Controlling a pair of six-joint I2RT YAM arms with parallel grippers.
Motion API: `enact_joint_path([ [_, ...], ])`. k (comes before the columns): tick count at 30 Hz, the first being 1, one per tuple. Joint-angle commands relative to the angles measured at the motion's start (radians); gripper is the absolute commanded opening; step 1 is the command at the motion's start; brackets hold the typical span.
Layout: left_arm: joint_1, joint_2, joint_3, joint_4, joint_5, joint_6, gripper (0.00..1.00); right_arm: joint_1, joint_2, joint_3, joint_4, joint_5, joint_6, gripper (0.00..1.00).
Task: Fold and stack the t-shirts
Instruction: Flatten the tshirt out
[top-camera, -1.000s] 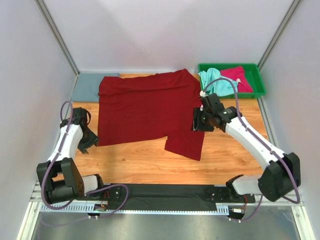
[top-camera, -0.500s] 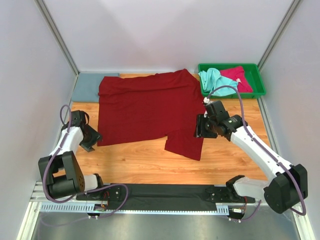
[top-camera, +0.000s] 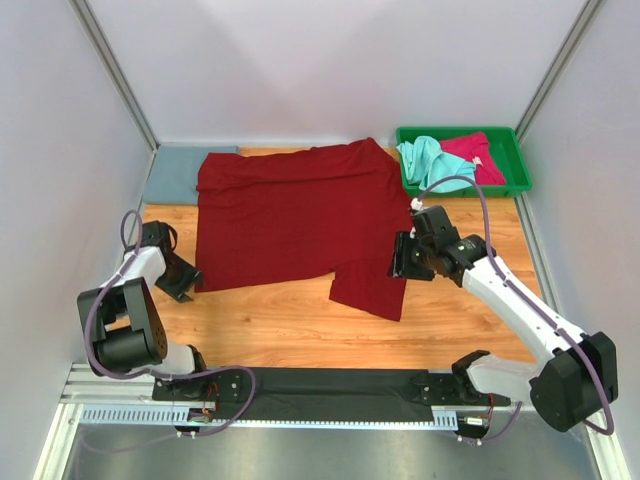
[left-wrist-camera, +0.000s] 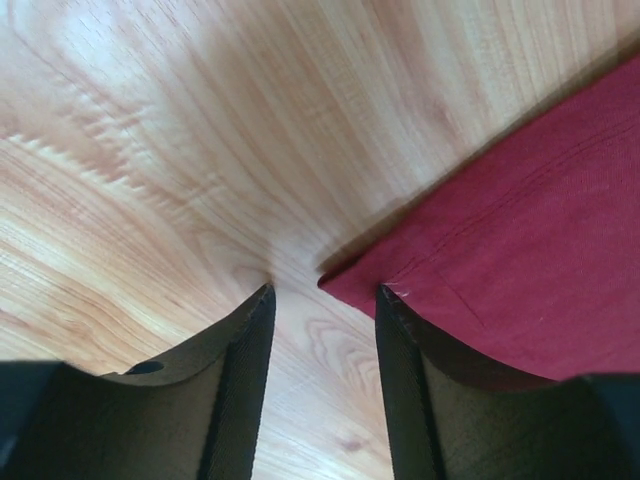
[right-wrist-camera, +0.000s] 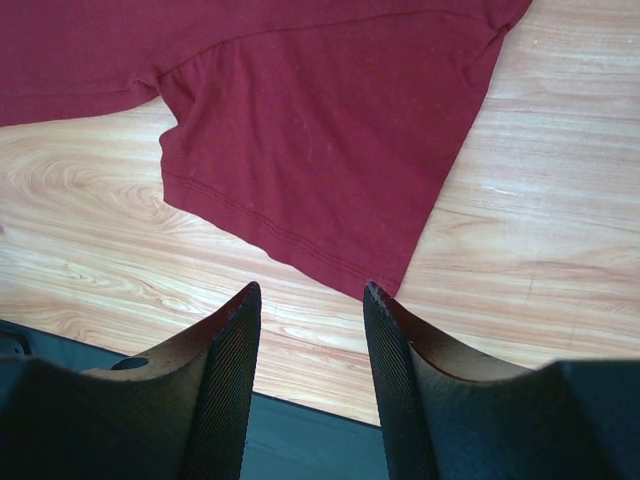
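Note:
A dark red t-shirt (top-camera: 285, 215) lies spread flat on the wooden table, one sleeve (top-camera: 372, 285) pointing toward the near edge. My left gripper (top-camera: 186, 281) is low at the shirt's near-left corner. It is open: bare wood shows between the fingers, and the hem corner (left-wrist-camera: 400, 285) touches the right fingertip. My right gripper (top-camera: 401, 256) hovers open above the sleeve's right edge, and the sleeve (right-wrist-camera: 320, 150) lies just beyond its fingertips. A slate grey-blue t-shirt (top-camera: 180, 170) lies folded at the back left. Mint green (top-camera: 425, 158) and pinkish-red (top-camera: 472, 155) t-shirts sit crumpled in the tray.
The green plastic tray (top-camera: 517, 180) stands at the back right corner. A black mat (top-camera: 330, 385) runs along the near edge between the arm bases. Light walls close in the table on three sides.
My left gripper has slid right to the shirt's near-left corner, and its jaws have narrowed somewhat. My right gripper has drifted slightly toward the near edge of the table.

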Motion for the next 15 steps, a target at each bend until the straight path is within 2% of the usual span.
enact_joint_path([
  [1,0.019,0.041,0.033,0.010,-0.029,-0.003,0.51,0.000,-0.007,-0.009,0.033,0.015,0.037,0.47],
  [7,0.024,0.087,0.044,0.073,-0.010,0.012,0.38,0.000,-0.046,-0.094,-0.001,0.018,0.121,0.47],
  [9,0.025,0.121,0.055,0.098,0.029,0.021,0.28,0.000,-0.061,-0.170,0.005,0.009,0.176,0.49],
  [13,0.025,0.143,0.079,0.089,0.037,0.031,0.01,0.000,-0.014,-0.216,0.002,-0.013,0.239,0.51],
  [15,0.024,0.137,0.087,0.079,0.033,0.044,0.00,0.000,0.035,-0.250,0.037,-0.045,0.291,0.53],
])
